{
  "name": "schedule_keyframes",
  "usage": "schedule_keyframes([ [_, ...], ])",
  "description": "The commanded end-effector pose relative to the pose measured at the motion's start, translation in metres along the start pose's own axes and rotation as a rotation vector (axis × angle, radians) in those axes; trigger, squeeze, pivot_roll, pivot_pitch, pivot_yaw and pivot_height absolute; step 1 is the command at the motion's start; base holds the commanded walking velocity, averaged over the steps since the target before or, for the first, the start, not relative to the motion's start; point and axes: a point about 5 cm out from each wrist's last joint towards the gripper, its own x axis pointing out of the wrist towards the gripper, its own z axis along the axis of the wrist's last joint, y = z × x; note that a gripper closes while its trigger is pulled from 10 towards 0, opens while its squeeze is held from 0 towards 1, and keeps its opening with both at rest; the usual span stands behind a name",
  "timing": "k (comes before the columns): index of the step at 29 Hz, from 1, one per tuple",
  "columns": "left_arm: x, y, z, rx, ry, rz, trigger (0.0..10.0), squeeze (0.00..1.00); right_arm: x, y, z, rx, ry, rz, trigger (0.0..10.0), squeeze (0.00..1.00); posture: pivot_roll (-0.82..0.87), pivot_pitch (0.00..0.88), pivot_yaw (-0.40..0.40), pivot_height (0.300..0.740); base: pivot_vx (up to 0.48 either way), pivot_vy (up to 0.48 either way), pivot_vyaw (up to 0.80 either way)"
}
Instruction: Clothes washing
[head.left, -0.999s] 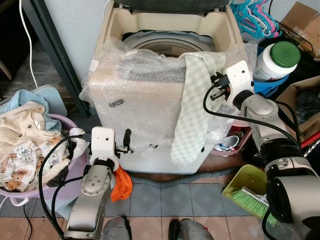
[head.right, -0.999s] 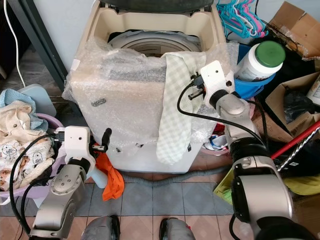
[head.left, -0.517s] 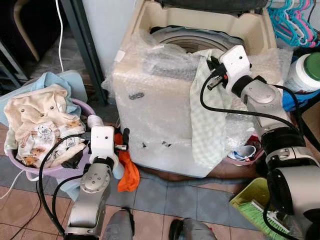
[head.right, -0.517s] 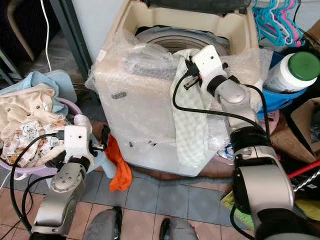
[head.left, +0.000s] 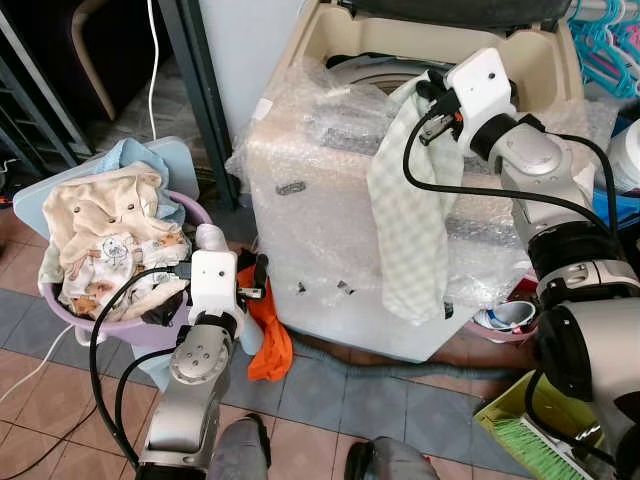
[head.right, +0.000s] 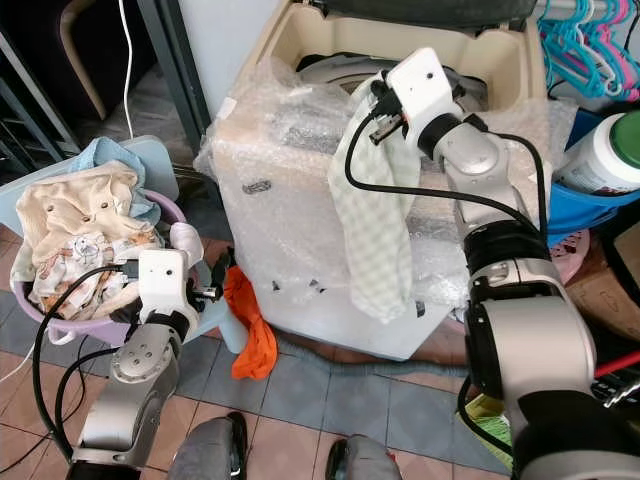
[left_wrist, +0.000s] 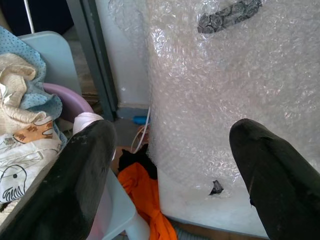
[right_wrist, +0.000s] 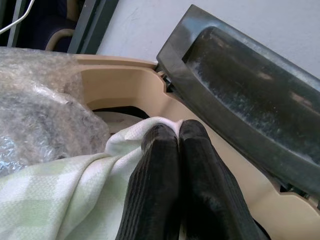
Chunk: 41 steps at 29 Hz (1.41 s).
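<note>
A cream top-loading washing machine wrapped in bubble wrap stands ahead with its dark lid raised. My right gripper is at the machine's front top rim, shut on the upper corner of a pale green checked cloth. The cloth hangs down the front of the machine. The pinch shows in the right wrist view, where the fingertips meet on the fabric. My left gripper is open and low by the machine's left corner. It is next to an orange cloth and a purple basket of cream clothes.
A dark metal post rises left of the machine. A grey hose runs along the tiled floor in front. To the right are a green-lidded white jar, plastic hangers, a pink basin and a green dustpan with brush.
The camera has swung left. My right gripper has carried the checked cloth's top corner up and towards the tub opening. The left gripper stays low beside the basket.
</note>
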Motion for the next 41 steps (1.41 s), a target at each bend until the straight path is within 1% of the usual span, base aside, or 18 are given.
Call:
schedule_keyframes([
  [1,0.0,0.001,0.0,0.004,-0.005,-0.002,10.0,0.0,0.006,-0.012,0.022,-0.031,-0.071,-0.038,0.0,0.0,0.0,0.093,-0.029,0.74,0.0,0.0,0.0],
  [2,0.001,0.001,0.0,0.003,-0.005,-0.002,10.0,0.0,0.009,-0.017,0.032,-0.042,-0.094,-0.057,0.0,0.0,0.0,0.092,-0.03,0.74,0.0,0.0,0.0],
  [3,0.001,0.001,0.0,0.003,-0.005,-0.002,10.0,0.0,0.009,-0.017,0.032,-0.042,-0.094,-0.057,0.0,0.0,0.0,0.092,-0.03,0.74,0.0,0.0,0.0],
  [5,0.001,0.001,0.0,0.003,-0.006,0.0,10.0,0.0,0.013,-0.022,0.047,-0.062,-0.137,-0.075,0.0,0.0,0.0,0.092,-0.03,0.74,0.27,0.0,0.0],
  [6,0.001,0.001,0.0,0.002,-0.006,0.001,10.0,0.0,0.015,-0.023,0.054,-0.087,-0.159,-0.081,0.0,0.0,0.0,0.093,-0.03,0.74,0.274,0.0,0.0],
  [8,0.001,0.001,0.0,0.002,-0.006,0.002,10.0,0.0,0.016,-0.023,0.058,-0.095,-0.174,-0.086,0.0,0.0,0.0,0.093,-0.029,0.74,0.272,0.0,0.0],
  [39,0.001,0.001,0.0,0.002,-0.006,0.002,10.0,0.0,0.016,-0.023,0.058,-0.095,-0.174,-0.086,0.0,0.0,0.0,0.093,-0.029,0.74,0.27,0.0,0.0],
  [40,0.001,0.001,0.0,0.003,-0.007,0.002,10.0,0.0,0.018,-0.024,0.061,-0.107,-0.19,-0.091,0.0,0.0,0.0,0.094,-0.03,0.74,0.247,0.0,0.0],
  [41,0.003,-0.002,0.0,-0.005,-0.003,-0.004,10.0,0.0,0.01,-0.025,0.027,-0.121,-0.009,-0.071,10.0,1.0,-0.01,0.079,-0.028,0.74,0.0,0.0,0.0],
])
